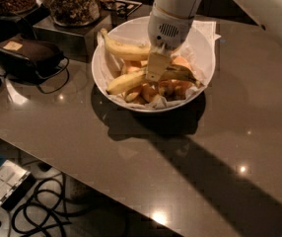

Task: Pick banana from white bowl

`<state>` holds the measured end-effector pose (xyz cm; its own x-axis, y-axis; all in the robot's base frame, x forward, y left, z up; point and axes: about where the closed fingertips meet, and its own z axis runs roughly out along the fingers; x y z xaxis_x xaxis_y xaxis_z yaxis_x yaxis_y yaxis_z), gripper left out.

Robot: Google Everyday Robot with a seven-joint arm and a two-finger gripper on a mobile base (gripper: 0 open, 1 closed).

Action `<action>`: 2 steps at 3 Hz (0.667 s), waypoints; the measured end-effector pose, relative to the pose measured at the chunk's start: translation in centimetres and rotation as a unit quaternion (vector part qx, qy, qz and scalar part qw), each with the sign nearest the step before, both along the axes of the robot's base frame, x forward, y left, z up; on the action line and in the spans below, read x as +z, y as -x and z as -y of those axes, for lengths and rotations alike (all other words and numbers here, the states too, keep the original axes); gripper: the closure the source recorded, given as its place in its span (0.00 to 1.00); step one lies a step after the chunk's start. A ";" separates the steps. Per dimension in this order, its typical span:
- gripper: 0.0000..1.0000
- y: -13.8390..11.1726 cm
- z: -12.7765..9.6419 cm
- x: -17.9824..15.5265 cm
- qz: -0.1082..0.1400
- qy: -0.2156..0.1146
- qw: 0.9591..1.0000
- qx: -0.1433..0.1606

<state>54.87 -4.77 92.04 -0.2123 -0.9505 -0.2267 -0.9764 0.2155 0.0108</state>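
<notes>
The white bowl (203,53) stands on the dark table, lined with crumpled white paper. The banana (127,81), long, yellow and brown-streaked, lies across the bowl's middle with its dark stem end to the right. My gripper (155,72) reaches down from the white arm into the bowl, right at the banana's middle, and hides part of it. A paler long banana (123,49) leans on the bowl's back left rim. Short orange-yellow bananas (166,89) lie at the front of the bowl.
A black case with a cable (28,58) lies left of the bowl. Glass jars of snacks (71,3) stand on a dark stand at the back left. Cables (42,206) and a box lie on the floor below the table's front edge.
</notes>
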 end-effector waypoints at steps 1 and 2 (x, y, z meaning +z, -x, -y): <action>1.00 -0.4 -0.3 0.2 0.010 -0.004 1.000 -0.001; 1.00 0.1 -0.7 2.1 0.029 -0.003 1.000 0.002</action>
